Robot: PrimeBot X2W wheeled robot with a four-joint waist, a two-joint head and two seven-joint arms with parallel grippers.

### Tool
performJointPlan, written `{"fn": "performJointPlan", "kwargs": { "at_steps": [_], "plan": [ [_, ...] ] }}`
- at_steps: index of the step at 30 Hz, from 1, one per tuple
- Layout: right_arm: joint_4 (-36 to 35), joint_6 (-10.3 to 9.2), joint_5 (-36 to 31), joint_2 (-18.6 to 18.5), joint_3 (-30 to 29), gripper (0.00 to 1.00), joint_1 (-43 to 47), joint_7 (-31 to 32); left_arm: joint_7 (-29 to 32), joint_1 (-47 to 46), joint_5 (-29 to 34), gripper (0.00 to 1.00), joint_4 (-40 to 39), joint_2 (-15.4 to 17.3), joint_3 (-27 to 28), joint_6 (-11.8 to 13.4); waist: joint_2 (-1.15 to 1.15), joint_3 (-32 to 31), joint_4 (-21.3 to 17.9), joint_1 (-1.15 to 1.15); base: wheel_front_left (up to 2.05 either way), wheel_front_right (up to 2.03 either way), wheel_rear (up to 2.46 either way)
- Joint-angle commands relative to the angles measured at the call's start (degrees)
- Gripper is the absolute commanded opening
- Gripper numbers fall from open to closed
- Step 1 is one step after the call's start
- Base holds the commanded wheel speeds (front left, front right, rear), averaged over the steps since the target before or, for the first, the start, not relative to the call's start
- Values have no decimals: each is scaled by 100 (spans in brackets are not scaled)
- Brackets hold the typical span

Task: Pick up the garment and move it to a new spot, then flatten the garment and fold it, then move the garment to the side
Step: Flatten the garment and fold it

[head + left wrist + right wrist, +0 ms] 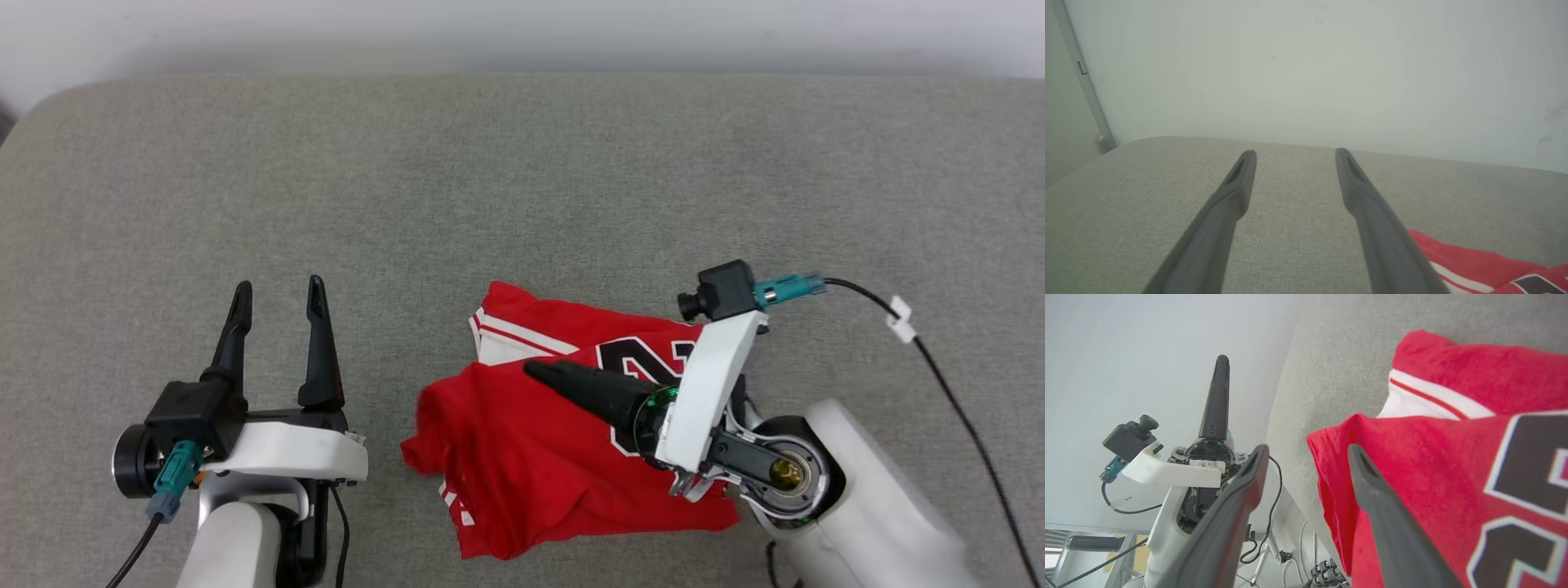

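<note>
While both pairs of jaws gape wide and empty, one red T-shirt (522, 465) lies bunched on the grey surface (522, 163).
Right gripper (532, 370) hangs sideways over its folds, likely poised for a flattening grasp; left gripper (279, 284) stands well clear. Two grippers, one T-shirt.

Beyond garment (522, 474), grey cushion (522, 163) open; wall (522, 24) blocks rear

Long dark tapered fingers (320, 351), white wrist brackets (298, 453), small black cameras (722, 290) with teal plugs (784, 288); black cables (945, 384), pale rounded forearms (873, 490)
</note>
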Motion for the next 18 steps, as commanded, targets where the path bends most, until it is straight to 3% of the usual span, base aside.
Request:
{"fn": "performJointPlan", "kwargs": {
  "at_steps": [1,5,10,13,18],
  "plan": [
    [-120,-1,-138,-145,93,100,-53,-188,-26,55,45,100,16,-2,39,-22,0,-81,-70,0,0,0,0],
    [-455,-1,-764,-622,402,100,-50,-990,-26,154,84,100,55,7,121,-14,0,-224,-203,0,0,0,0],
    [-343,-1,-1994,-1092,425,100,59,-2223,-26,292,85,100,118,33,218,22,0,-430,-409,0,0,0,0],
    [-120,-1,-2662,-1238,95,100,209,-2797,-26,384,74,100,139,47,273,50,0,-550,-540,0,0,0,0],
    [180,-1,-3769,-1163,-805,100,614,-3592,-20,519,42,100,169,71,340,92,0,-737,-702,0,0,0,0]
  ]
}}
